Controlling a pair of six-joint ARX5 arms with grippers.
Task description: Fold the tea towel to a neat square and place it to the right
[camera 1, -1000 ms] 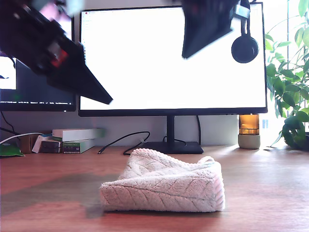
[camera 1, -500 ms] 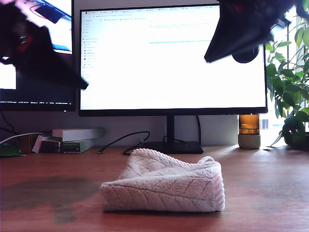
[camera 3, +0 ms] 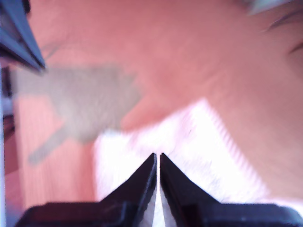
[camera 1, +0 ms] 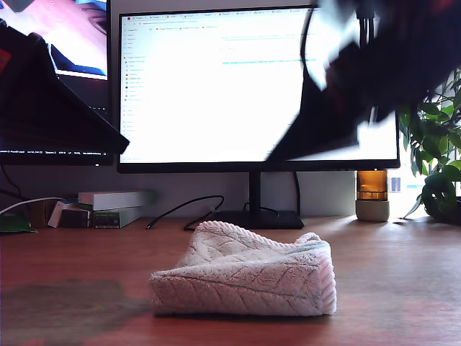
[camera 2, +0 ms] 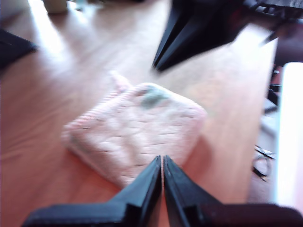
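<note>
1. At the exterior view's left, a dark arm (camera 1: 50, 108) hangs in front of a secondary screen (camera 1: 43, 43). Stacked boxes (camera 1: 115, 207) stand on the wooden desk (camera 1: 403, 274) below it. Their labels are too small to read.
2. At centre, the main monitor (camera 1: 216, 86) shows a bright page. Its text is illegible.
3. The tea towel (camera 1: 245, 277) lies folded on the desk in front of the monitor stand, clear of both arms.
4. At the exterior view's right, a blurred arm (camera 1: 374, 94) overlaps the monitor. An amber jar (camera 1: 372, 196) and a plant (camera 1: 436, 158) stand beyond it.
5. First gripper (camera 2: 162, 161): jaws pressed together, nothing gripped, raised above the towel (camera 2: 137, 132).
6. Second gripper (camera 3: 157, 158): jaws likewise together and empty, above the towel (camera 3: 199, 151).
</note>
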